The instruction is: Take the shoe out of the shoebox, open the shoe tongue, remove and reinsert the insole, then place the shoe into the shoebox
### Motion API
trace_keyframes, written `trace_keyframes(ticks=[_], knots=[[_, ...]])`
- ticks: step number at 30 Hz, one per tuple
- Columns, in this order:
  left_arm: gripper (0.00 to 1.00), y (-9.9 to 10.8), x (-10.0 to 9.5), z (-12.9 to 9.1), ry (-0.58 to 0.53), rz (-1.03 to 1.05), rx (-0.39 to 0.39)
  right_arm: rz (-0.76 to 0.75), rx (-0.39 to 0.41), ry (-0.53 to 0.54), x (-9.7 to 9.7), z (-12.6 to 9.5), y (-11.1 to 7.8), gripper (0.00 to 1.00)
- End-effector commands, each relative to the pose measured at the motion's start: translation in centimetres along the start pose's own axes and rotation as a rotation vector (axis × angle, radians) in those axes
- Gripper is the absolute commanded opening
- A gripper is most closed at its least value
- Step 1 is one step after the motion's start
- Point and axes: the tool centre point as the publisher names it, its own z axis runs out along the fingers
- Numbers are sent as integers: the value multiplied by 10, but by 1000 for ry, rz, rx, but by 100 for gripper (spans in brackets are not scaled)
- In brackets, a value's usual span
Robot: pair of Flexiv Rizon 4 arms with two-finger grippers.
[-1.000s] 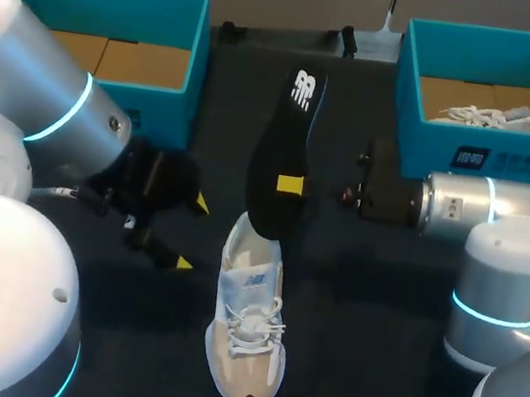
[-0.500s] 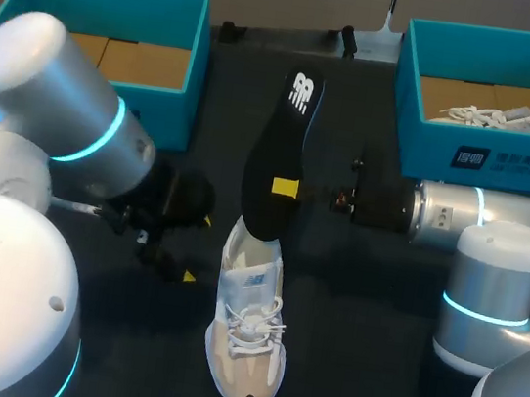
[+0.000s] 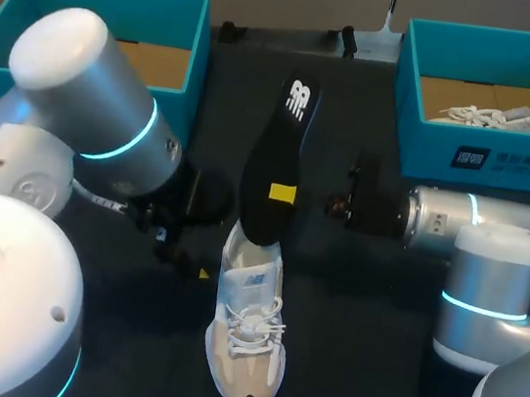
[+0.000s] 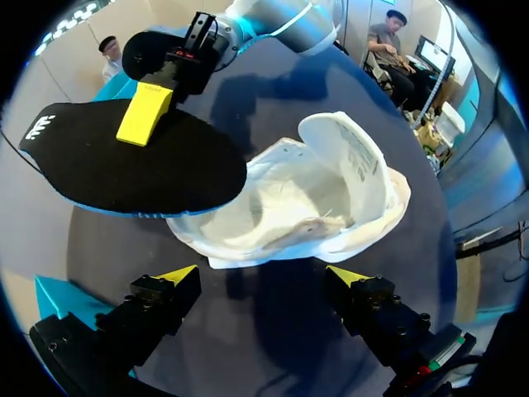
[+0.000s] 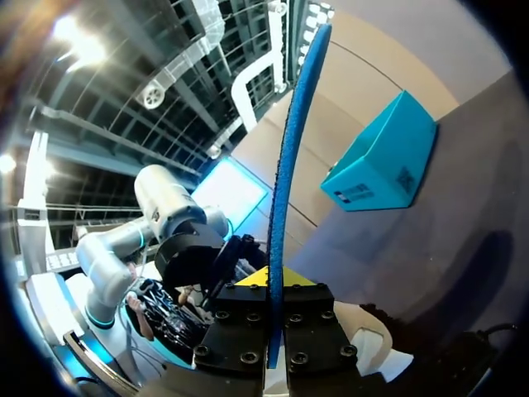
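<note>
Spanning the scene, the dark tabletop (image 3: pixel 356 320) carries a blue shoebox (image 3: pixel 184 39) far left and a second shoebox (image 3: pixel 409 100) far right. The white shoe (image 3: pixel 245 339) lies between them, nearer the front, with its toe nearest. The black insole (image 3: pixel 278 141) slants up from the shoe's mouth toward the far side, and the right fingers (image 3: pixel 283 194) are closed on its edge. The left fingers (image 3: pixel 195 258) gape wide and hold nothing, just left of the shoe.

To seat the insole well, I judge the left fingers should steady the shoe's heel end. The right fingers can then feed the insole's low end forward under the tongue, flat and centred.

Compared with a second ago, the left arm has swung right, closer to the shoe. The insole has shifted a little toward the shoe.
</note>
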Motion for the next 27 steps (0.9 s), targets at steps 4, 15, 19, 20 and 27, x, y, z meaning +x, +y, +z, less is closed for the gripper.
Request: trace_keyframes(ticks=[4, 15, 19, 20, 27], knots=[[100, 8, -2, 13, -5, -36, -2, -10, -7, 27, -10, 10, -2, 0], [100, 17, -7, 21, 27, -73, 47, -62, -52, 2, -9, 12, -4, 0], [100, 17, -7, 21, 27, -73, 47, -62, -52, 2, -9, 12, -4, 0], [100, 17, -7, 21, 27, -73, 47, -62, -52, 2, -9, 12, -4, 0], [100, 13, -11, 25, 12, -71, 53, -64, -37, 4, -15, 18, -6, 0]])
